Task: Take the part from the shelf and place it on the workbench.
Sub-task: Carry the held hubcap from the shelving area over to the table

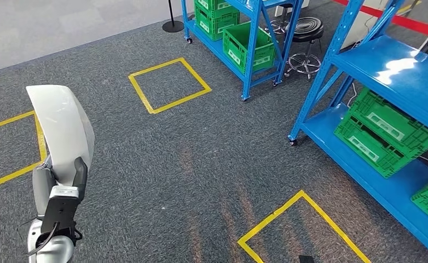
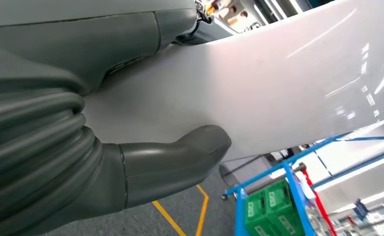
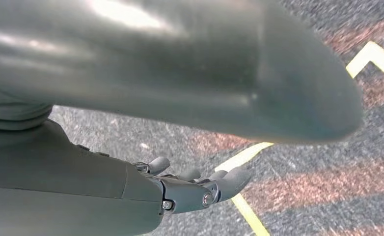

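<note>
Part (image 1: 61, 131): curved white panel, glossy, carried upright at the robot's left side above the carpeted floor (image 1: 190, 164). Held by the left robot hand (image 2: 131, 147), thumb (image 2: 180, 157) pressed flat against the smooth face in the left wrist view; remaining fingers hidden behind the panel.

Handling, judged from appearance:
- Thin shell, probably light and fairly stiff, with some flex likely along its length.
- Polished surface, strong reflections: slippery, prone to sliding under a flat pinch.
- Broad and long: apt to swing or catch on shelf uprights while walking.
- Best gripped near an edge, thumb on one face and fingers on the other, close to the middle of its length for balance. Finish liable to scuff on a hard set-down.

Right robot hand (image 3: 190, 189): released, fingers loosely extended, holding nothing, hanging over a yellow floor marking (image 3: 244, 157).

Containers:
- Green crates (image 1: 384, 131) on the lower level of the near blue shelf (image 1: 403, 71), standing upright; contents not discernible.
- Further green crates (image 1: 247, 46) on the far blue shelf (image 1: 250, 66); contents likewise not visible.
</note>
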### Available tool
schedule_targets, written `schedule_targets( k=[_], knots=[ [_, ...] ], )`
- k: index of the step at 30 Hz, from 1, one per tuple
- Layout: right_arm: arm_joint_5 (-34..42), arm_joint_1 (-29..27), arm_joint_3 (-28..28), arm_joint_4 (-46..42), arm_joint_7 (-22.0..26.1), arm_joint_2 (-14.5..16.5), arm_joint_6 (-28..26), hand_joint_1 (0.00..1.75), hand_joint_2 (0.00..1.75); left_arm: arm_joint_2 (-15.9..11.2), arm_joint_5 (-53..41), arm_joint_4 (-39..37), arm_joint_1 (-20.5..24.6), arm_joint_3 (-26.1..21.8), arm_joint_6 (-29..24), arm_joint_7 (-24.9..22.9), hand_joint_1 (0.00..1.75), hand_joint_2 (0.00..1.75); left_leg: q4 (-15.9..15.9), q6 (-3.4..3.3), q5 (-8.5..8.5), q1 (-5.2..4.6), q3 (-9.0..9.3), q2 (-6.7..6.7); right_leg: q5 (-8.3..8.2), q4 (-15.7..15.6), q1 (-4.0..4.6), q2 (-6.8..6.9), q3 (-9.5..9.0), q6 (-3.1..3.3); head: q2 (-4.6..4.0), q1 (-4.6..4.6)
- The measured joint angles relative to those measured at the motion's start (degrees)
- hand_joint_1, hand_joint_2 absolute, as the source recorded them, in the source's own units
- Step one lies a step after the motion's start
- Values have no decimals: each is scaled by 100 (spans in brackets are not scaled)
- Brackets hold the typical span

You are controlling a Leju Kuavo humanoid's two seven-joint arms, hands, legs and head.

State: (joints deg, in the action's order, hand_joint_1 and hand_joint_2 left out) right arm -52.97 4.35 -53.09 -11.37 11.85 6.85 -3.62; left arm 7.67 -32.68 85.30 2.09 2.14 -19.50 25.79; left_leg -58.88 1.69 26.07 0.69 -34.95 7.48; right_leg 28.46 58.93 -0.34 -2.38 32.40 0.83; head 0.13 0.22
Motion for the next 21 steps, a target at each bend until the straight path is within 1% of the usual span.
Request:
schedule_targets(
  k=[1,2,3,4,5,6,7,8,9,10,11,12,13,14,15,16,17,18,19,20,21],
  knots=[
    [3,0,-2,0,-4,1,-9,0,0,1,-2,-17,12,0,-20,-2,175,175,-75,19,50,-8,-50,-135,-18,-25,-2,68,-6,48,0,-11],
    [6,-7,-5,0,-5,2,-21,0,0,1,-4,-36,35,0,-38,-4,175,175,-265,31,168,-19,-149,-315,-33,-50,-7,143,-10,92,0,-27],
    [8,-17,-11,0,-6,3,-34,0,0,6,-4,-57,61,0,-50,-7,175,175,-574,36,343,-24,-288,-513,-34,-59,6,220,-9,123,0,-39],
    [10,-29,-20,0,-10,3,-47,0,0,11,1,-81,85,0,-58,-14,175,175,-953,50,538,-25,-463,-627,-29,-60,19,301,-5,146,0,-56],
    [15,-39,-31,0,-14,3,-59,0,0,17,14,-108,98,0,-60,-23,175,175,-1312,65,691,-19,-620,-671,-24,-59,31,387,-2,157,0,-59],
    [33,-44,-42,0,-16,3,-69,0,0,22,36,-140,101,-1,-64,-34,175,175,-1539,75,756,-15,-707,-686,-21,-58,39,470,0,162,0,-58],
    [66,-44,-54,0,-15,3,-79,0,0,25,69,-176,105,-1,-73,-45,175,175,-1561,79,714,-13,-691,-698,-18,-55,44,550,2,163,0,-60],
    [120,-40,-69,0,-8,3,-92,0,0,28,102,-215,119,-2,-88,-51,175,175,-1362,76,581,-13,-560,-726,-13,-51,48,628,0,158,0,-60],
    [189,-34,-97,0,0,3,-110,0,0,34,127,-259,145,-3,-111,-50,175,175,-997,62,404,-18,-341,-802,-6,-44,51,703,-6,149,0,-60],
    [254,-28,-138,0,11,3,-129,0,0,42,144,-303,180,-2,-142,-43,175,175,-586,38,279,-41,-111,-965,7,-32,64,775,-11,130,0,-61],
    [312,-22,-185,0,26,3,-148,0,0,57,150,-346,217,1,-176,-32,175,175,-262,-4,194,-62,69,-1090,21,-20,78,842,-17,106,0,-56],
    [360,-19,-230,0,47,2,-164,0,0,71,151,-385,247,4,-210,-16,175,175,-66,-45,165,-84,171,-1180,31,-12,91,904,-24,80,0,-51],
    [396,-16,-269,0,71,1,-174,0,0,81,151,-418,268,10,-237,-3,175,175,6,-84,175,-108,193,-1203,36,-10,100,966,-30,54,0,-45],
    [444,-9,-305,0,97,-1,-180,0,0,90,154,-444,282,15,-254,5,175,175,14,-122,155,-111,183,-1115,38,-15,101,1032,-42,29,0,-40],
    [506,2,-346,0,121,-2,-183,0,0,92,168,-463,292,22,-262,8,175,175,31,-152,136,-102,181,-1045,49,-9,91,1036,-51,-5,0,-40],
    [579,14,-400,0,149,-4,-184,0,0,93,198,-481,315,32,-272,7,175,175,52,-183,114,-87,183,-974,96,46,77,932,-41,-43,0,-38],
    [660,26,-463,0,178,-7,-185,0,0,97,244,-500,353,46,-281,7,175,175,72,-216,90,-67,187,-903,205,208,60,759,21,-79,0,-31],
    [731,30,-528,0,203,-9,-187,0,0,105,298,-523,396,66,-293,14,175,175,82,-241,70,-48,189,-833,369,496,37,547,149,-110,0,-21],
    [788,28,-592,0,223,-11,-191,0,0,112,352,-553,442,84,-308,31,175,175,82,-257,60,-44,177,-757,558,878,22,377,330,-128,0,-13],
    [827,21,-646,0,232,-14,-197,0,0,119,399,-588,474,96,-321,56,175,175,78,-267,52,-42,166,-675,718,1270,11,300,527,-142,0,-5],
    [853,13,-693,0,238,-16,-207,0,0,123,433,-622,490,103,-338,85,175,175,72,-267,47,-41,157,-590,786,1545,1,274,673,-152,0,-5]
  ],
)
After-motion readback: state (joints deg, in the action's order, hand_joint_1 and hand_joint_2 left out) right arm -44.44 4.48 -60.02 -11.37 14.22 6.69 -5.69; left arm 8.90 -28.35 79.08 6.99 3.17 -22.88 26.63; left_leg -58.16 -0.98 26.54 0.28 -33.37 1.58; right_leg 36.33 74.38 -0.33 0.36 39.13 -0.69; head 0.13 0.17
